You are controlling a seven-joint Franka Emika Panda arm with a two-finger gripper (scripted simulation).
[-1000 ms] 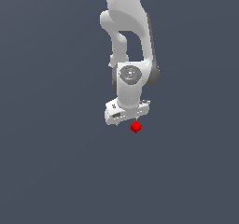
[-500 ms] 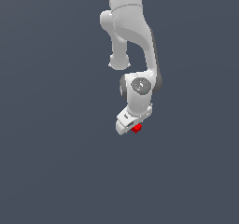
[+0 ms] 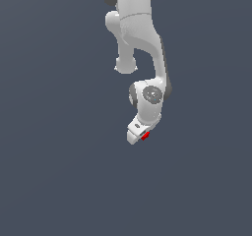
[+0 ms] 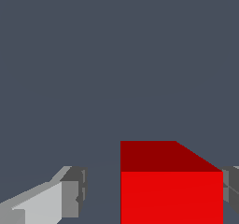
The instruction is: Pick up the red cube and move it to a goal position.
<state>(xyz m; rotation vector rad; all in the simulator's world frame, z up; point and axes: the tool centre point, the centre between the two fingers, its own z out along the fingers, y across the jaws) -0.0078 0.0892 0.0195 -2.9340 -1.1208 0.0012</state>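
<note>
Between fingers: red cube, one pad touching, other well apart — gripper released, not yet clenched. Since a second ago: wrist swung toward exterior view's right, dropped over cube. Judgement: closing next.

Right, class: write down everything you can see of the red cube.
The red cube is plain, bright and flat-shaded, with a darker side face and sharp edges. It sits between the gripper's grey-tipped fingers: one looks to be at its side, the other stands apart. From the exterior view only a red sliver shows under the white hand.
</note>
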